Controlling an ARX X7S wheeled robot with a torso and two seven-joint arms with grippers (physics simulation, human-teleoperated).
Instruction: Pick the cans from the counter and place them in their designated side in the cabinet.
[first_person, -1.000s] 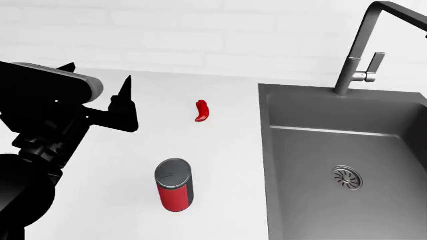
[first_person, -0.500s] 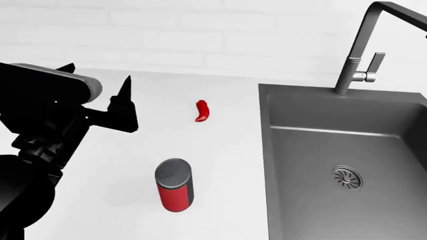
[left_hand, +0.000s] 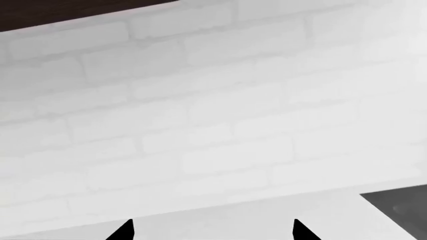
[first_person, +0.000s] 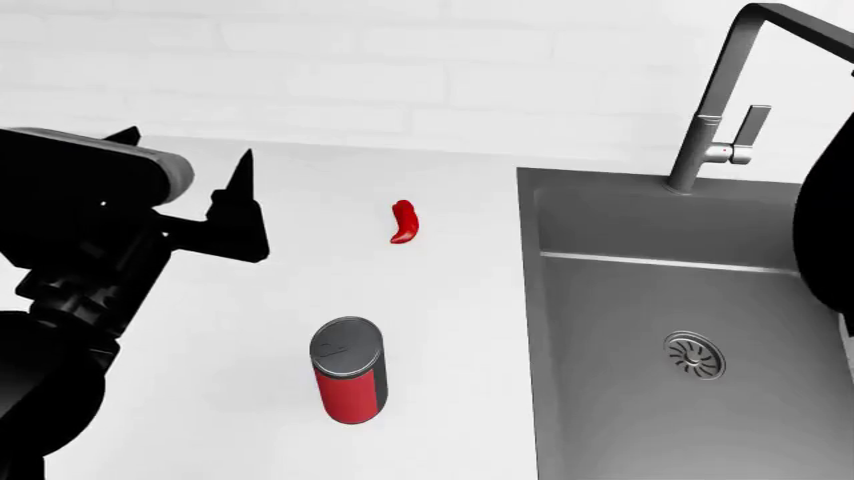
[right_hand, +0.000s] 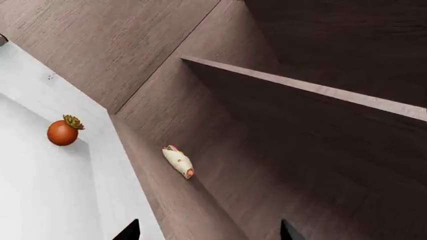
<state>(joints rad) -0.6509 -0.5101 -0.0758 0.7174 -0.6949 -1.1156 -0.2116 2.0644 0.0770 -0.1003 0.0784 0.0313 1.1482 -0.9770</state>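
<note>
Left gripper (first_person: 187, 175): fingers spread apart, nothing between them, held above the far-left part of the counter (first_person: 441, 330). Its wrist view shows only the two fingertips (left_hand: 127, 231), a strip of counter, the white brick wall (left_hand: 200, 130) and a corner of the sink (left_hand: 400, 210).

Right gripper (right_hand: 207, 235): only the two tips show in its wrist view, set apart and empty, pointed into a brown wooden cabinet (right_hand: 280, 165) with a shelf (right_hand: 300, 87). A small pale food item (right_hand: 179, 162) lies inside the cabinet; a tomato (right_hand: 63, 132) is beside it on white.

Red can (first_person: 350, 371) stands upright on the counter, near side, left of the sink, well apart from the left gripper. Chilli pepper (first_person: 404, 221) lies farther back. Tap (first_person: 727, 95) behind the sink. Only one can in view.
</note>
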